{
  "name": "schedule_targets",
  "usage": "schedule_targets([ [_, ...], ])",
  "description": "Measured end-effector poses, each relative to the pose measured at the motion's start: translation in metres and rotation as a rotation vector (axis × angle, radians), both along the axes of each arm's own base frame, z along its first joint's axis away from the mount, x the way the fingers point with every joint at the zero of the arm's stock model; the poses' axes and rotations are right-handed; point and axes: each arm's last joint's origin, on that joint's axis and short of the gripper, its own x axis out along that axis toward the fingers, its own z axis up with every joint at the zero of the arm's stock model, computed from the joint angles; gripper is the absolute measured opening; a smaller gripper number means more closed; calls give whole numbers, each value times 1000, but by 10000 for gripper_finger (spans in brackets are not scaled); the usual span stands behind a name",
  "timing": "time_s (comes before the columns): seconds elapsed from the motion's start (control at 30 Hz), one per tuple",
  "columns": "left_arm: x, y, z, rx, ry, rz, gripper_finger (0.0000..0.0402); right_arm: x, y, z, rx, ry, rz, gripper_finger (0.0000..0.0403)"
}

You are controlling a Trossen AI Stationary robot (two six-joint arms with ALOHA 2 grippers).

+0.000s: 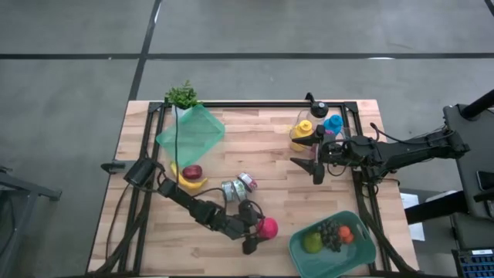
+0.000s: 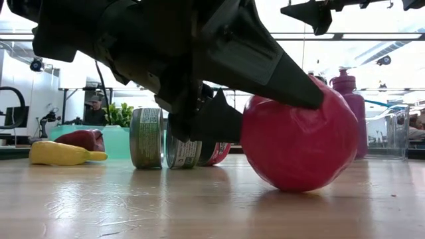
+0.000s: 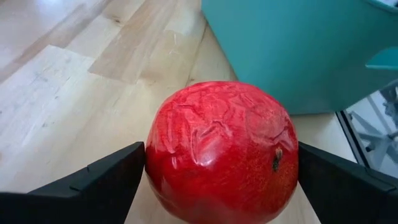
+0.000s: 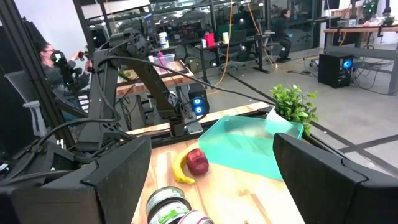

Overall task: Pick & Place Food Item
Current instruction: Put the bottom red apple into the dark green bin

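wooden table (image 1: 262, 154), pomegranate (image 1: 268, 227), cans (image 1: 235, 188)

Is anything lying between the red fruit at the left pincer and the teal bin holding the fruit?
No. In the left wrist view only bare wood separates the red fruit from the teal bin; the high view agrees.

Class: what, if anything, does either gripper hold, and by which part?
Nothing is held. The open left gripper flanks the red fruit on the table; the right gripper is empty.
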Motion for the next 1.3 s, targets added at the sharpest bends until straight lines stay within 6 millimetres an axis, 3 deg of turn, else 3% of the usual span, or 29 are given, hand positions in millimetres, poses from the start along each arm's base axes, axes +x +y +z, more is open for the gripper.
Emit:
schedule_targets([
  [1.3, 3, 2, 2, 58, -1, -118, 395, 0, 0, 0, 0, 0, 0, 334],
])
